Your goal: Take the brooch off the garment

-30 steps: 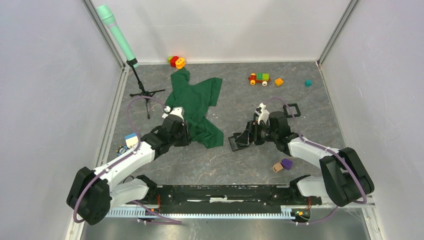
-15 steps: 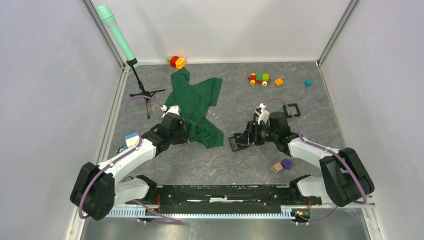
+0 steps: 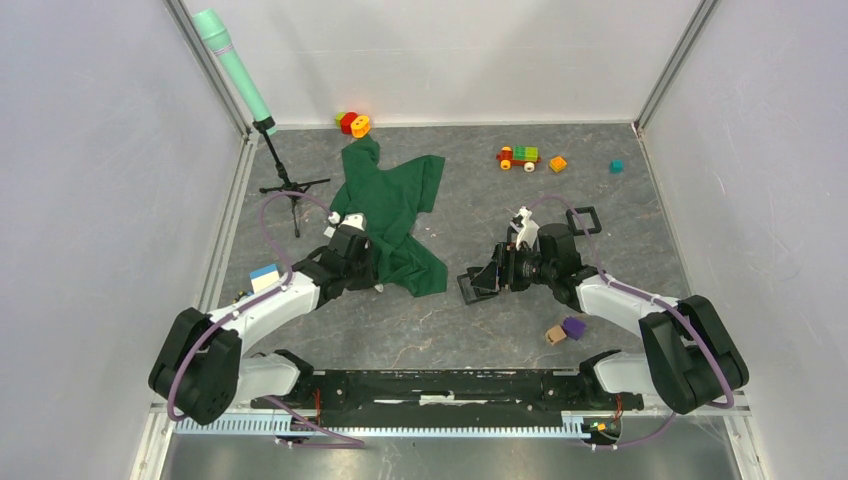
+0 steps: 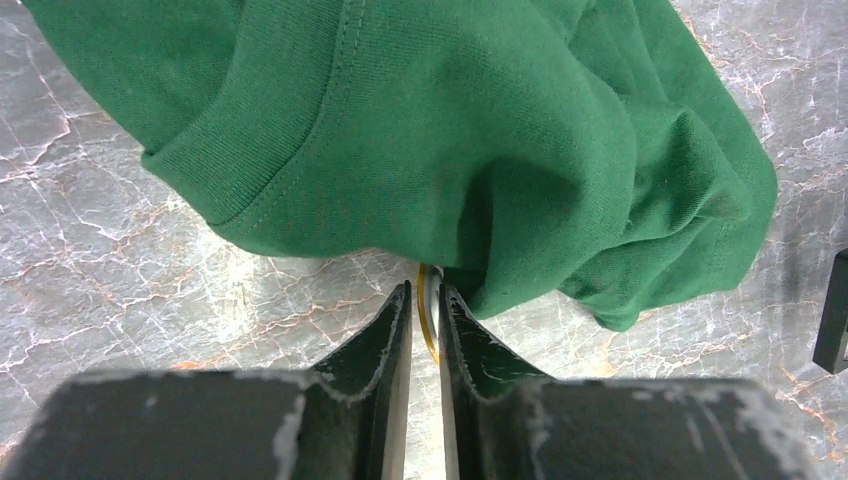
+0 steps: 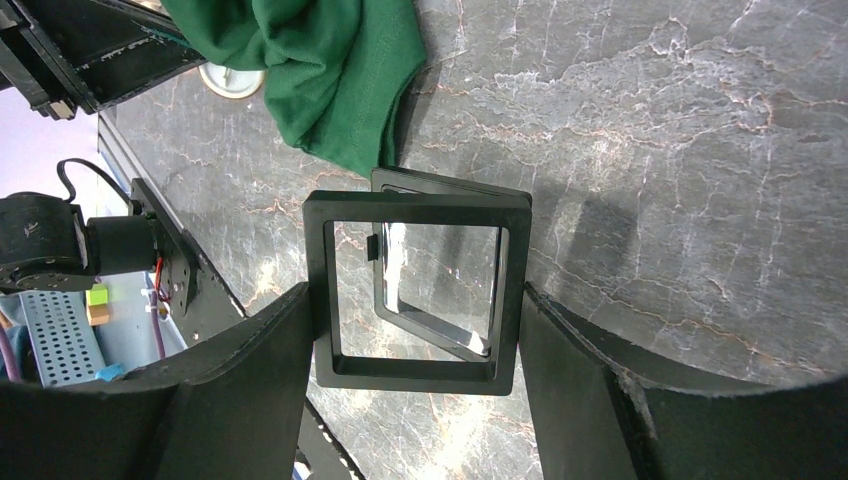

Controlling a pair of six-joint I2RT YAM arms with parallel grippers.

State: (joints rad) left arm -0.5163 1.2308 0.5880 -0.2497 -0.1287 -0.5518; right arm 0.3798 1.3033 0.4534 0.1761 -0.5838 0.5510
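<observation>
The green garment (image 3: 390, 210) lies crumpled left of centre on the table. In the left wrist view its folded hem (image 4: 450, 130) hangs just over my fingertips. The brooch (image 4: 429, 300), a thin white disc with a gold rim, stands edge-on at that hem, and my left gripper (image 4: 425, 292) is shut on it. From the right wrist view the brooch (image 5: 232, 80) shows as a white round piece beside the garment (image 5: 320, 60). My right gripper (image 5: 415, 300) is shut on a black square frame (image 5: 415, 372), its fingers against the frame's two sides, low over the table (image 3: 478, 282).
A teal microphone (image 3: 235, 65) on a black tripod (image 3: 290, 190) stands at the back left. Toy blocks (image 3: 352, 123), a toy train (image 3: 519, 156) and cubes (image 3: 616, 166) line the back. Purple and tan blocks (image 3: 568, 328) lie near the right arm. Another black frame (image 3: 585, 220) lies behind my right wrist.
My left arm has slid slightly towards the garment's near hem and its jaws have closed in on the brooch. The right arm and its frame have not moved.
</observation>
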